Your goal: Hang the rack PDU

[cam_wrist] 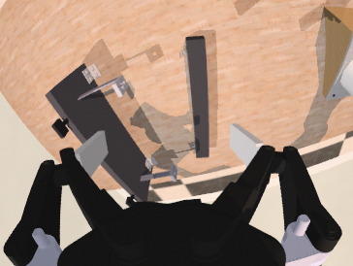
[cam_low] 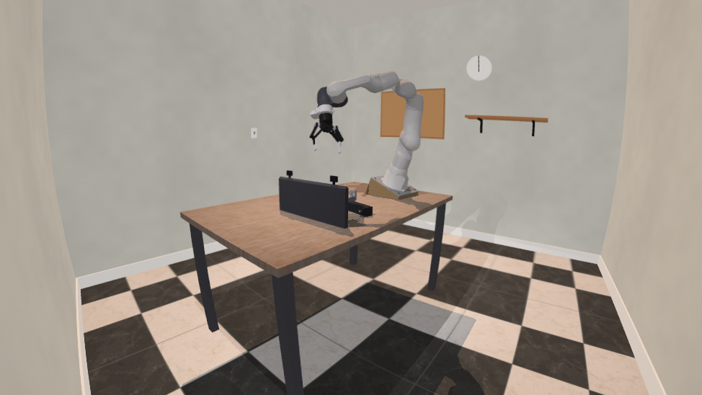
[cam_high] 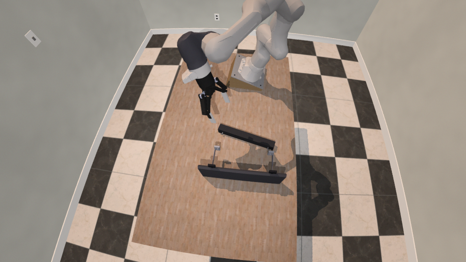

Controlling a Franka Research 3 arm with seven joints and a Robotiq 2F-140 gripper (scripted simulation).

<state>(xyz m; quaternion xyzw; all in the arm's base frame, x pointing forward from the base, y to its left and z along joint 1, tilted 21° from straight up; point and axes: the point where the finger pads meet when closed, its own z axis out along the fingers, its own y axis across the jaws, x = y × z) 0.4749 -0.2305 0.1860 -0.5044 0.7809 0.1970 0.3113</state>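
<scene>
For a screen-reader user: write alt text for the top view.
An open, empty gripper hangs above the wooden table, short of a dark PDU lying flat at a slant. Past the PDU, an upright dark panel carries two keyhole plates, both unfilled.

In the top view, the table (cam_high: 182,208) fills the frame centre. The arm base (cam_high: 260,85) sits on it at upper centre. The rack PDU (cam_high: 246,136) lies on the table at centre, below the base. The upright panel (cam_high: 241,174) stands just below it, with the keyhole plates (cam_high: 216,148) between them. The open gripper (cam_high: 217,107) hangs at upper left of the PDU, apart from it.
</scene>
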